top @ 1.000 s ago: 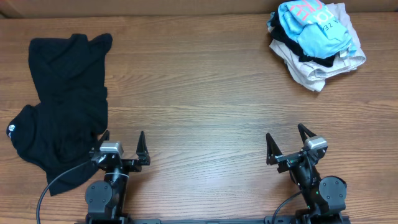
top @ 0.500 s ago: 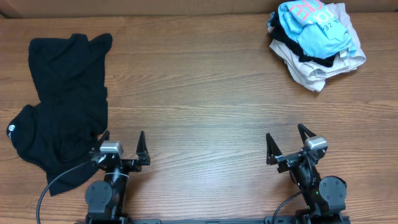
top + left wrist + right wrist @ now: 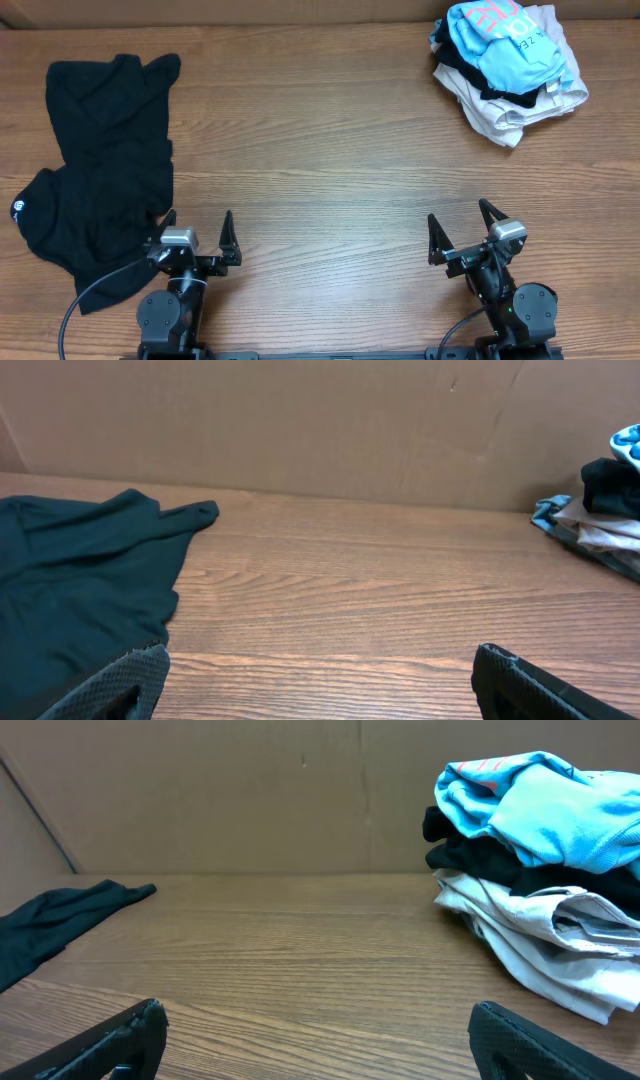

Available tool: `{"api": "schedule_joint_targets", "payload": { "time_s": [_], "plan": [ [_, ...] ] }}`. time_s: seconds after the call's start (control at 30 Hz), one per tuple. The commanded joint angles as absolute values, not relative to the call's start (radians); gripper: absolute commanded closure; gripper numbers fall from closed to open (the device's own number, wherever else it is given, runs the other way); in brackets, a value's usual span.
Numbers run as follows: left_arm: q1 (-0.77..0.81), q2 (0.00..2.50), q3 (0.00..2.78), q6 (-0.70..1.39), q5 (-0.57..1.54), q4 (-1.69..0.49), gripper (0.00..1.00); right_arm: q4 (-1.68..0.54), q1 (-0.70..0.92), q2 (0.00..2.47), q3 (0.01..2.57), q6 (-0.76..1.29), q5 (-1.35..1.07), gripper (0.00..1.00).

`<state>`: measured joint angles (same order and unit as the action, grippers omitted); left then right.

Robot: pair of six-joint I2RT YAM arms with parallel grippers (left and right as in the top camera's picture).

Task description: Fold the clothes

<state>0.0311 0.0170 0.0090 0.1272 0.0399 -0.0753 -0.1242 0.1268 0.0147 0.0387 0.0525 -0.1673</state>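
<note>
The black shirt (image 3: 100, 160) lies crumpled on the left side of the wooden table, with its small round white label (image 3: 18, 208) at its left edge. It also shows in the left wrist view (image 3: 70, 580) and, far off, in the right wrist view (image 3: 50, 925). My left gripper (image 3: 196, 228) is open and empty at the front of the table, its left finger right beside the shirt's near edge. My right gripper (image 3: 463, 226) is open and empty at the front right, far from the shirt.
A pile of folded clothes (image 3: 510, 70) sits at the back right, with a light blue garment (image 3: 500, 40) on top of black, white and beige ones. It also shows in the right wrist view (image 3: 540, 870). A cardboard wall (image 3: 300, 420) stands behind the table.
</note>
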Motion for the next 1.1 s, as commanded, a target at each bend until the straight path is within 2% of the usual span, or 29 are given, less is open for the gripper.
{"api": "schedule_joint_targets", "payload": {
  "time_s": [0.0,0.93,1.07],
  "plan": [
    [0.027,0.006,0.005,0.115,0.026,-0.078,0.00,-0.120,0.129,0.003,0.031,0.056,-0.157,0.00],
    [0.027,0.006,0.005,0.115,0.026,-0.078,0.00,-0.120,0.129,0.003,0.031,0.056,-0.155,0.00],
    [0.027,0.006,0.005,0.115,0.026,-0.077,0.00,-0.120,0.129,0.003,0.031,0.053,-0.078,0.00]
  ]
}}
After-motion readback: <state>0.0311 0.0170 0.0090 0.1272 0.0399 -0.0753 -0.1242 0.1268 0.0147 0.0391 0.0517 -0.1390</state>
